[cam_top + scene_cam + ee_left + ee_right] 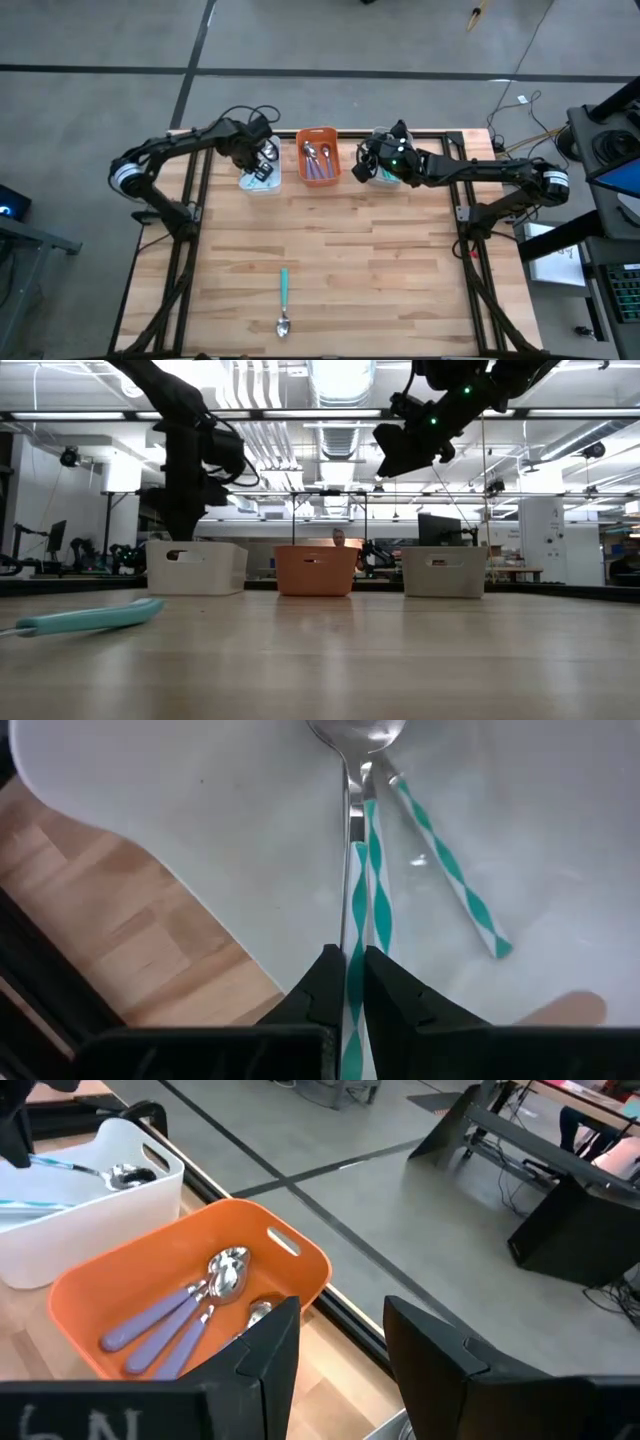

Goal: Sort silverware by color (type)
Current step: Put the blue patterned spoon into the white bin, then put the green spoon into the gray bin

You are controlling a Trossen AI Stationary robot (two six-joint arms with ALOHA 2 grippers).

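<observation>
My left gripper (pixel 258 160) points down into the white bin (pixel 262 180), shut on a teal-and-white striped spoon (pixel 358 910). Another striped spoon (pixel 450 870) lies on the bin's floor. The orange bin (pixel 150 1280) holds purple-handled spoons (pixel 160 1315) lying on its floor. My right gripper (pixel 340 1360) stands open and empty above the other white bin (pixel 385 175), just right of the orange bin. One teal-handled spoon (pixel 284 298) lies flat on the table near its front edge, bowl toward the near side. My left gripper pinches the striped spoon's handle (pixel 352 982) between its two fingers, which come from above and cross it. The spoon lies nearly level across the fingertips, its metal bowl (pixel 355 732) out to the side, inside the white bin. Whether the bowl touches the bin's floor I cannot tell.
The three bins stand in a row at the table's far edge: white (pixel 195 567), orange (pixel 316 570), white (pixel 445 571). The bare wooden tabletop (pixel 380 270) stretches from them to the near edge. A person (pixel 338 538) shows far back in the room.
</observation>
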